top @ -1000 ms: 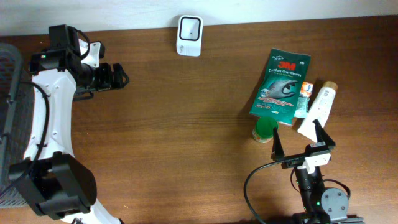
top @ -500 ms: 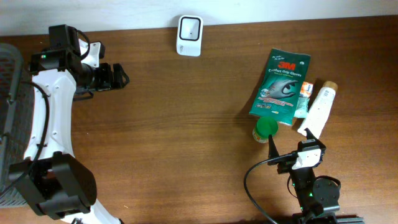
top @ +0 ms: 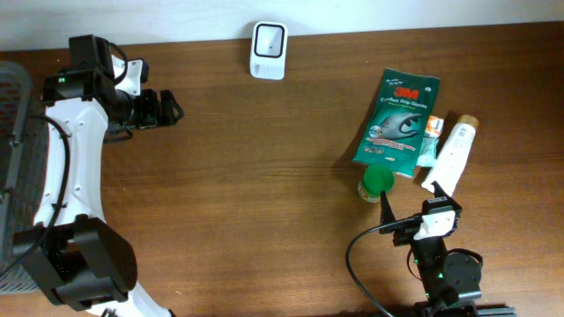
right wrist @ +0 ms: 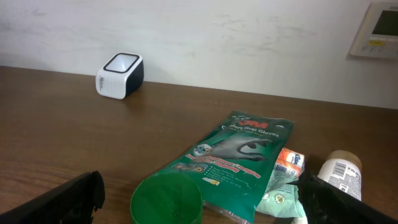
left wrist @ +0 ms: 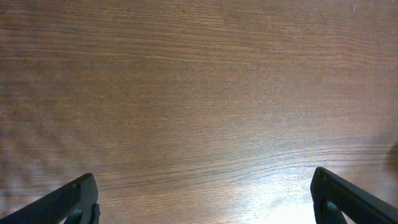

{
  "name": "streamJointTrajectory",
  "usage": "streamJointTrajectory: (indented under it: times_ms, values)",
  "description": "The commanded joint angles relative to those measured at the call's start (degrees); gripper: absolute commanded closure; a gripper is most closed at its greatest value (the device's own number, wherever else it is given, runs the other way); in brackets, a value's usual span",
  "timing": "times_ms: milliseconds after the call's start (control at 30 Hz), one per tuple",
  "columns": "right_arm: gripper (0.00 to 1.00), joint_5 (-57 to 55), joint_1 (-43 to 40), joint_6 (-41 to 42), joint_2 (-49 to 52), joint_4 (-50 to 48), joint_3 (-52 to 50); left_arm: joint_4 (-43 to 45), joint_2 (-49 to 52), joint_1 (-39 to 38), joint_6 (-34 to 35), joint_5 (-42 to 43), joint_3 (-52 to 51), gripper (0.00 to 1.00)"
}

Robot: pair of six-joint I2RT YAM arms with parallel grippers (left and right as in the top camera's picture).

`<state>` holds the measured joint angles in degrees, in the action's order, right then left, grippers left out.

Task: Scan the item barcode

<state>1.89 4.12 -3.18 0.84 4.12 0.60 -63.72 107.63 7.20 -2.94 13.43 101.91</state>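
**One scanner, four loose items, two empty grippers**

I read the overhead view as a clock face, with twelve at the wall edge.

- **Scanner (1).** A single white barcode scanner (top: 268, 50) with a dark window stands at 12 o'clock, close to the far edge of the wooden table (top: 264, 202).
- **Items (4).** All four lie in one cluster at about 3 o'clock, well apart from the scanner, and none is held.
  - One green glove packet (top: 398, 119) lies flat.
  - One white tube (top: 452, 151) with a tan cap lies just beside the packet, at its 3 o'clock.
  - One small orange-and-white sachet (top: 430, 132) sits between the packet and the tube.
  - One small jar with a green lid sits at the packet's 6 o'clock corner.
  - I cannot tell from these views where any barcode sits.
- **Grippers (2).**
  - The left gripper (top: 174, 109) sits at 10 o'clock with its jaws spread wide. Its wrist view shows only bare wood between them.
  - The right gripper (top: 412, 204) sits at 5 o'clock, facing 12. Its jaws are also spread wide and grasp nothing, and the green-lidded jar is just ahead of it.
- **Bin (1).** A grey plastic bin shows at the 9 o'clock edge.
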Motion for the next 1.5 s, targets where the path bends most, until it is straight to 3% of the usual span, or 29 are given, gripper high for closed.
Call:
streamJointTrajectory:
  times_ms: [0,233,433,533,633,867,1033,1267,1467]
  values:
    - [0.02,-0.68,0.42,0.48,-0.66,0.42,-0.28,-0.02,0.02,0.11,-0.09,0.22,0.35,0.01]
    - [0.02,-0.68,0.42,0.48,-0.66,0.42,-0.28,-0.04,-1.81,0.09,-0.09,0.22,0.35,0.01]
    - [0.02,-0.68,0.42,0.48,-0.66,0.42,-0.28,-0.02,-15.45,0.0,-0.09,0.22,-1.57,0.01]
    - [0.02,-0.68,0.42,0.48,-0.66,0.42,-0.28,0.79,-24.06,0.0,-0.76,-4.17,-6.8,0.01]
    - [0.02,-0.68,0.42,0.48,-0.66,0.42,-0.28,6.21,-33.48,0.0,-1.05,-6.03,-15.47,0.01]
    - [0.02,-0.68,0.42,0.48,-0.66,0.39,-0.28,37.33,-60.19,0.11,-3.19,-5.99,-49.7,0.01]
    - [0.02,-0.68,0.42,0.48,-0.66,0.39,-0.28,51.54,-77.13,0.11,-3.21,-6.01,-70.27,0.01]
    - [0.02,-0.68,0.42,0.48,-0.63,0.39,-0.28,65.24,-95.08,0.11,-3.17,-5.99,-91.69,0.01]
    - [0.02,-0.68,0.42,0.48,-0.63,0.42,-0.28,69.05,-102.53,0.11,-3.19,-5.99,-100.65,0.01]
